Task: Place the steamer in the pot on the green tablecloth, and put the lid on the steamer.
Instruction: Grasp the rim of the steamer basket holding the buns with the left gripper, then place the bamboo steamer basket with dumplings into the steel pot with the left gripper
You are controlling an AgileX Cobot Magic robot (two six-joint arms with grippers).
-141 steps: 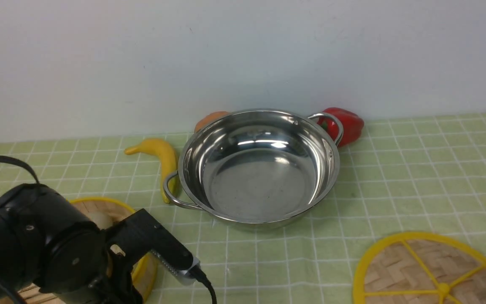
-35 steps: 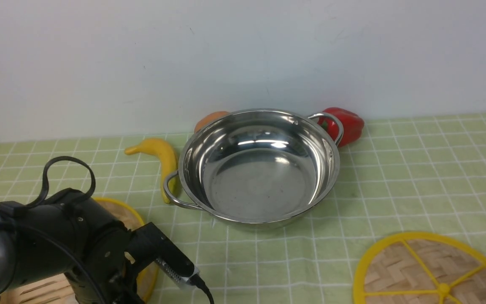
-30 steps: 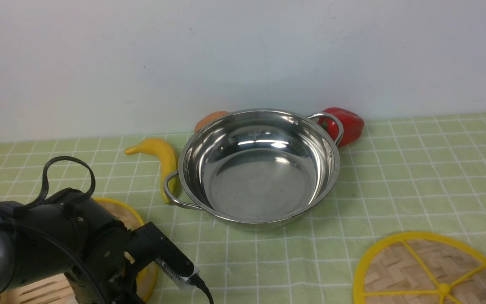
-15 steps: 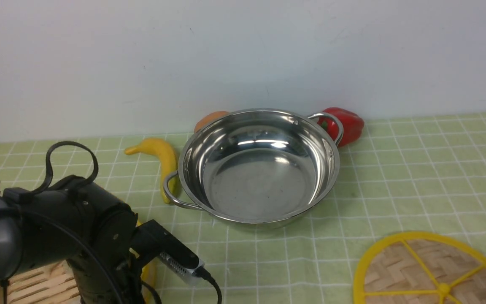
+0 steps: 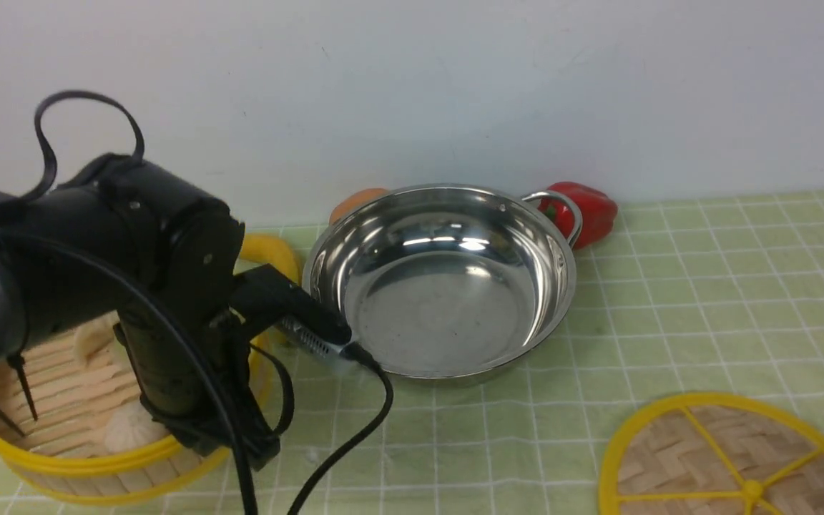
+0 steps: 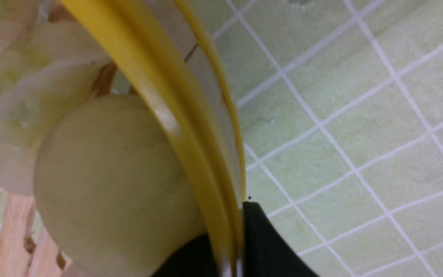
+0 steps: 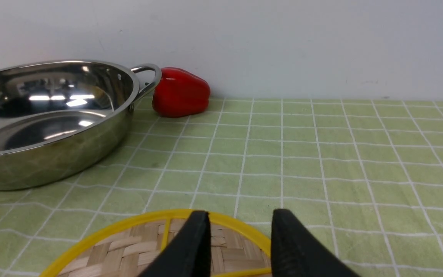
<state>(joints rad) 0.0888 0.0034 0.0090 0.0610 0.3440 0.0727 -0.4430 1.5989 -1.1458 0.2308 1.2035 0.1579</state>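
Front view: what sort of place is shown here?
Probably a mock kitchen tabletop set up for robot practice: a checked green tablecloth, a steel pot, a bamboo steamer and a red pepper, against a plain white wall.

green tablecloth (image 5: pixel 705 286), steel pot (image 5: pixel 448 300) at middle, woven lid (image 5: pixel 734 465) at near right; red pepper (image 5: pixel 591 207) beside pot's far handle
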